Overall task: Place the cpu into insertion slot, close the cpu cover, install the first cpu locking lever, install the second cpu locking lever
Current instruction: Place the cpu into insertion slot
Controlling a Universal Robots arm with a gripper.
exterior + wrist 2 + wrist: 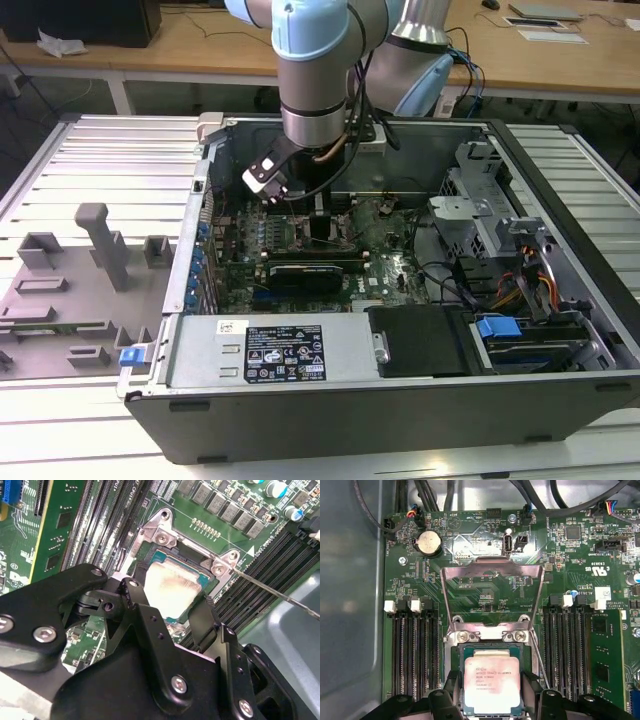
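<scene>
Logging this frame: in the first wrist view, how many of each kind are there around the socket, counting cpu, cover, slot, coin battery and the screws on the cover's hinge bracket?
cpu: 1
cpu cover: 1
insertion slot: 1
coin battery: 1
hinge bracket screws: 2
Total: 6
</scene>
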